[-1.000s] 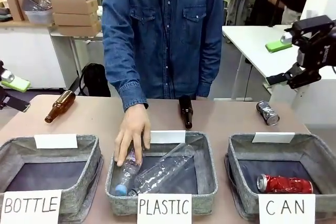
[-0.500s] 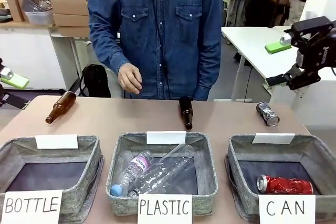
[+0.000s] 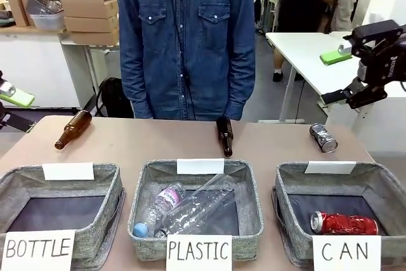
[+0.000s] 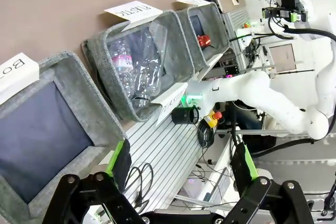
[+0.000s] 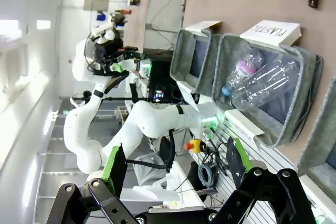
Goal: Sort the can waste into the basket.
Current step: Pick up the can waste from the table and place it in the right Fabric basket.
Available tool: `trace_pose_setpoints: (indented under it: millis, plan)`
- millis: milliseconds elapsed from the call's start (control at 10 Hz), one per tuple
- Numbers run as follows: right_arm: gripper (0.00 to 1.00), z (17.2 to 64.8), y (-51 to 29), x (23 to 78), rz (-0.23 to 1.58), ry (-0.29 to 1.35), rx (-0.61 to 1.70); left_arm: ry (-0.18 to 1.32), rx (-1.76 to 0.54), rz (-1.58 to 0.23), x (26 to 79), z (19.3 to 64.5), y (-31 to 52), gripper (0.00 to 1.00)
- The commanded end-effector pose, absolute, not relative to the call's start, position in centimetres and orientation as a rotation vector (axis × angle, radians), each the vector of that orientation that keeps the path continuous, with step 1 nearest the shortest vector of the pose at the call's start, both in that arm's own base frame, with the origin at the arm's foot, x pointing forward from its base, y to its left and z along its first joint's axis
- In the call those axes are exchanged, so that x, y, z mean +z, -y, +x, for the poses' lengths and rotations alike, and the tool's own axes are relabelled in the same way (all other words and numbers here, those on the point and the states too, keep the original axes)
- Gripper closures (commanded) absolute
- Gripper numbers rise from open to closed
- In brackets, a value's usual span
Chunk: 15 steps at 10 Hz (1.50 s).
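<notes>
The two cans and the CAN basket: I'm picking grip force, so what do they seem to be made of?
Red can: thin metal, probably aluminium, with a glossy printed skin; it seems dented. Dark can on the table: likewise metal, judging by its shiny silver end. CAN basket: soft grey woven fabric, matte, with slightly sagging walls and a dark floor.

Bright, even indoor light from overhead leaves only faint, soft shadows on the counter (image 3: 158, 141), the front view is sharp throughout, and both wrist views bulge at their edges, with washed-out white glare in the background.
</notes>
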State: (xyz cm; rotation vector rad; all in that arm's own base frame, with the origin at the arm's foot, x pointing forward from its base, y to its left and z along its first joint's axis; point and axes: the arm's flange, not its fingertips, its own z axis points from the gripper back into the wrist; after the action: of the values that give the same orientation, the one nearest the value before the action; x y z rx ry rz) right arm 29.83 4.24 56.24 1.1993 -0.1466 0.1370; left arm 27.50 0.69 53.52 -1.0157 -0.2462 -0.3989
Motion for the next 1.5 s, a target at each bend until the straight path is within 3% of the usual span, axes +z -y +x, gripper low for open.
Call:
trace_pose_setpoints:
  millis: [0, 100, 300, 500, 600, 700, 1100, 1300, 1400]
  plan:
    - [0.00, 30.9, -6.6, 55.5, 0.486, 0.137, -0.062, 0.250, -0.422, -1.015, 53.4, 27.4, -1.1, 0.00]
    - [0.00, 31.6, -7.8, 55.0, 0.101, 0.134, 0.032, 0.250, -0.422, -1.015, 53.4, 27.4, -1.1, 0.00]
    - [0.00, 32.0, -6.2, 54.4, -0.304, 0.120, -0.049, 0.250, -0.422, -1.015, 53.4, 27.4, -1.1, 0.00]
    - [0.00, 31.1, -3.0, 54.9, -0.495, 0.119, -0.209, 0.250, -0.422, -1.015, 53.4, 27.4, -1.1, 0.00]
    - [0.00, 30.1, -1.3, 56.0, -0.437, 0.150, -0.341, 0.250, -0.422, -1.015, 53.4, 27.4, -1.1, 0.00]
    - [0.00, 32.0, -4.5, 54.5, 0.199, 0.253, 0.072, 0.250, -0.422, -1.015, 53.4, 27.4, -1.1, 0.00]
    - [0.00, 31.5, -3.8, 54.8, 0.133, 0.248, 0.069, 0.250, -0.422, -1.015, 53.4, 27.4, -1.1, 0.00]
    - [0.00, 38.0, -3.1, 52.3, -0.004, 0.140, -0.074, 0.250, -0.422, -1.015, 53.4, 27.4, -1.1, 0.00]
    - [0.00, 41.7, -2.2, 50.4, 0.018, 0.108, -0.056, 0.250, -0.422, -1.015, 53.4, 27.4, -1.1, 0.00]
